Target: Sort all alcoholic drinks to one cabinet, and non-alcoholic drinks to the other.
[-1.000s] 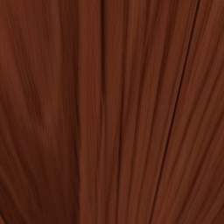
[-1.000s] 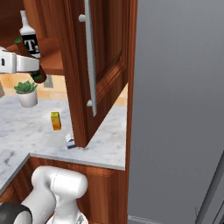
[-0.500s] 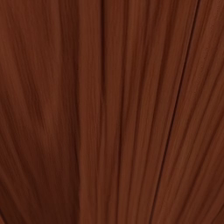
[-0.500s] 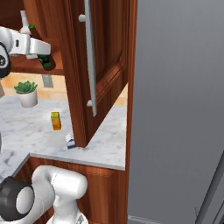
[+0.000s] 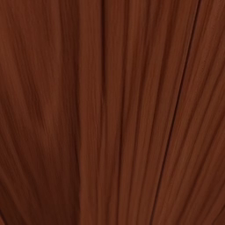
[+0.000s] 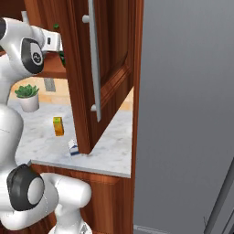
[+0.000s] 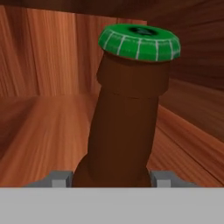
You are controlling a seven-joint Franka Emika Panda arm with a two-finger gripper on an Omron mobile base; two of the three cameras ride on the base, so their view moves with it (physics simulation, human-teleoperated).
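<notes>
The beer bottle (image 7: 127, 127) is held in the gripper (image 7: 111, 178), whose jaws are closed on its brown neck below the green cap (image 7: 139, 41), one fingertip at each side. It is seen inside the cabinet (image 7: 48, 57), above the shelf board (image 7: 43, 131); whether its base rests on the board cannot be told. The step in hand is judged to be the placing of this alcoholic drink. Next, the bottle would have to be set down upright, released, and the gripper drawn back clear of the open door (image 6: 109, 68) with its bar handle (image 6: 93, 59). The juice carton (image 6: 58, 126) and milk carton (image 6: 73, 147) are left on the tabletop (image 6: 109, 151), near the door's lower corner. No writing can be read on the cap or cartons.
</notes>
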